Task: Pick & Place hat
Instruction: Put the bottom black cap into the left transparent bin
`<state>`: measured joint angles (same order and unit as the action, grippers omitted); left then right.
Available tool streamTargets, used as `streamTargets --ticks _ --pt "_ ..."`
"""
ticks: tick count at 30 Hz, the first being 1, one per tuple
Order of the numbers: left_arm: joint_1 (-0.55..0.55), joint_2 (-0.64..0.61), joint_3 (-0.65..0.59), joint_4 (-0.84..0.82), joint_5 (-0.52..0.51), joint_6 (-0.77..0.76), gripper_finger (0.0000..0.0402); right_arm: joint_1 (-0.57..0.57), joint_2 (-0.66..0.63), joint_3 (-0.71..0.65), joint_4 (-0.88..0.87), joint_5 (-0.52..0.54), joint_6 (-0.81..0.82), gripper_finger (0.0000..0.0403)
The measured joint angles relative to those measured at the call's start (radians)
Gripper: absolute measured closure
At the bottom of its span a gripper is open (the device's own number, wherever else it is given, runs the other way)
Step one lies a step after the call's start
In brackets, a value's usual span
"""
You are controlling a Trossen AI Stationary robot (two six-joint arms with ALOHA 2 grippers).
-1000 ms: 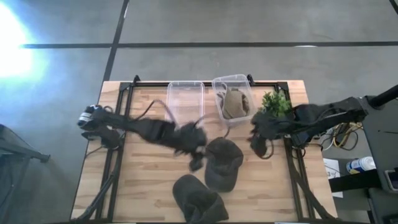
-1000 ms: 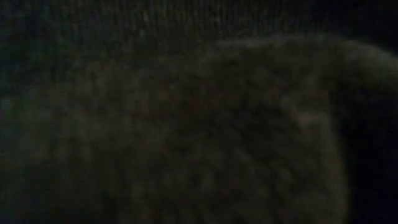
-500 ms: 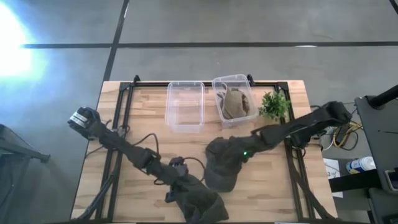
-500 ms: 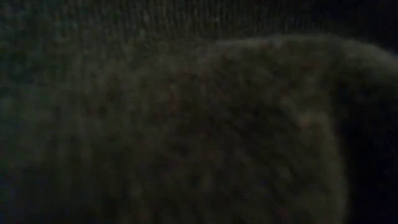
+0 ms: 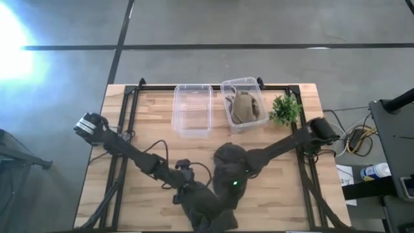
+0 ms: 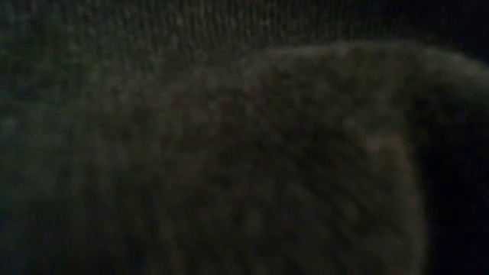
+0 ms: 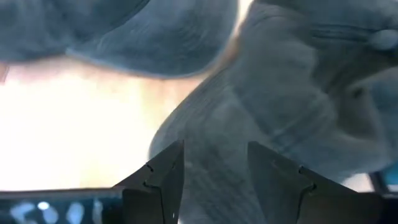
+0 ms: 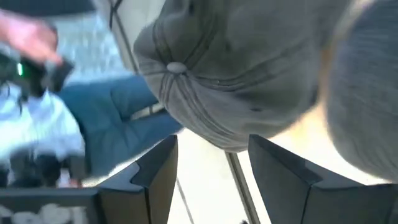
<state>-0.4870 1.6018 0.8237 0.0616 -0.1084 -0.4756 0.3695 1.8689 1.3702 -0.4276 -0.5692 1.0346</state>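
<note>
Two dark hats lie on the wooden table. A grey-green baseball cap [image 5: 228, 160] rests near the middle. A second baseball cap sits at the near edge, and its crown and top button fill the right wrist view. It fills the low view [image 6: 244, 153] and hides everything else there. My left gripper [image 5: 187, 194] [image 7: 214, 149] is open at the second cap's left side, with the cloth [image 7: 249, 118] in front of its fingers. My right gripper [image 5: 228, 188] [image 8: 212, 142] is open low over the middle cap's near part.
An empty clear bin [image 5: 192, 110] and a second clear bin [image 5: 253, 87] holding a tan hat [image 5: 244, 108] stand at the far edge. A small green plant [image 5: 285, 109] is to their right. Bare wood lies at the table's left [image 5: 136, 188] and right [image 5: 278, 194].
My left gripper has swung from the table's middle toward the near edge and come down at the second cap. My right gripper has travelled from beside the plant leftward and toward the near edge, and now sits over the middle cap. Neither hat has visibly shifted.
</note>
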Motion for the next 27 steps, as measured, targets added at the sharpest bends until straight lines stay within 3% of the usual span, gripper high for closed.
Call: streamTargets --ticks 3,10,17,20,27 --pt "0.005 0.016 -0.010 -0.001 -0.024 -0.069 0.0235 0.007 0.088 0.063 -0.006 -0.061 -0.083 0.0211" --pt "-0.009 0.022 -0.016 -0.115 -0.030 -0.291 0.0235 0.046 0.226 0.179 -0.002 -0.060 -0.245 0.0211" --pt "-0.060 0.012 -0.031 -0.172 -0.032 -0.501 0.0235 0.043 0.300 0.212 -0.010 -0.050 -0.462 0.0211" --pt "-0.100 0.000 -0.031 -0.228 -0.045 -0.585 0.0235 0.019 0.308 0.211 -0.018 0.029 -0.498 0.0211" --pt "-0.188 -0.071 -0.039 -0.340 -0.185 -0.797 0.0235 -0.057 0.267 0.209 -0.042 0.272 -0.567 0.0211"
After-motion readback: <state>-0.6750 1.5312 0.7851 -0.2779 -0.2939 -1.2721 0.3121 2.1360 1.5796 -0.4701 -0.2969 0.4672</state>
